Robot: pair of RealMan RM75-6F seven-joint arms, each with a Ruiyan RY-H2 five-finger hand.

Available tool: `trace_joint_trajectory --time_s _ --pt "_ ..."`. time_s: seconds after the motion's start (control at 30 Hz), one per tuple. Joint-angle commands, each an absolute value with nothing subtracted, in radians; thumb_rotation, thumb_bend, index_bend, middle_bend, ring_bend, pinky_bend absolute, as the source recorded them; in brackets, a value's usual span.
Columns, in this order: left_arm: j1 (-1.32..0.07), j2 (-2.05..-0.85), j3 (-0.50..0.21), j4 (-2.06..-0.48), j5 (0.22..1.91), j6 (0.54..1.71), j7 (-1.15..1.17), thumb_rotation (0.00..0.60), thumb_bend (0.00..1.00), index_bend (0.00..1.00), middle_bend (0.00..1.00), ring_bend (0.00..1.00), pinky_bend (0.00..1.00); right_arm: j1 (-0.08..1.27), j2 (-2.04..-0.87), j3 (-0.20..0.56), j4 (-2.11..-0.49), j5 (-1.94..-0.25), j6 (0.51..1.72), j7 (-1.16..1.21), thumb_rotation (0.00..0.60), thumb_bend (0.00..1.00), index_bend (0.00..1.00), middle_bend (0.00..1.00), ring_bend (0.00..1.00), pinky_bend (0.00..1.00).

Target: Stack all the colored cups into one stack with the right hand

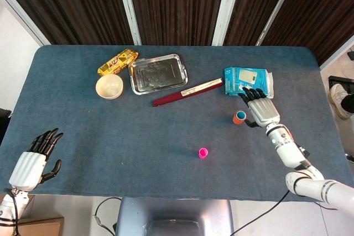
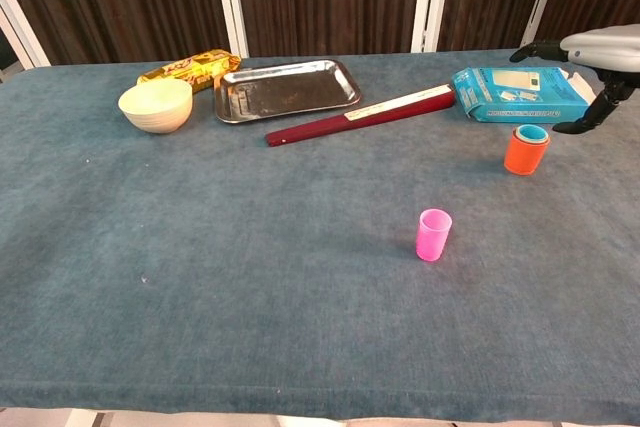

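Now the blue cup [image 2: 530, 133] sits nested inside the orange cup [image 2: 525, 153], only its rim showing above the orange one. This pair stands upright on the table just beside the right hand [image 1: 262, 110], on its left in the head view. The pink cup [image 2: 433, 235] stands alone, upright, well apart from the pair and nearer the table's front edge.

The right hand hovers beside the stacked cups with its fingers spread and holds nothing; in the chest view a curled finger hangs near the rim without clearly touching it. The left hand [image 1: 36, 160] hovers over the table's near left corner, fingers apart and empty.

The table [image 2: 200, 247] is covered in blue-grey cloth. Toward the back lie a blue box [image 2: 515, 93], a dark red stick [image 2: 360, 115], a metal tray [image 2: 288, 88], a cream bowl [image 2: 155, 105] and a yellow snack pack [image 2: 190, 68]. Behind the table hang dark brown panels with white posts between them.
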State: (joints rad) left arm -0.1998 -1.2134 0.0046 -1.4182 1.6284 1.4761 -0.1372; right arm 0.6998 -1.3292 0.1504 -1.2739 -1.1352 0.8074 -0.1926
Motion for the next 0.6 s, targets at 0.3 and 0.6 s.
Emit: trace_joint_trajectory --time_s 0.3,0.6 --pt "-0.205 -1.219 0.01 -1.422 1.638 1.469 -0.126 0.6 0.47 0.0 0.0 0.0 0.13 0.655 -1.24 0.026 -1.615 -1.48 0.892 -0.056 0.6 0.41 0.17 0.0 0.0 0.0" --pt "-0.196 -1.205 0.01 -1.419 1.643 1.494 -0.156 0.6 0.47 0.0 0.0 0.0 0.13 0.703 -1.406 0.042 -1.532 -1.424 0.824 -0.158 0.6 0.41 0.25 0.0 0.0 0.0"
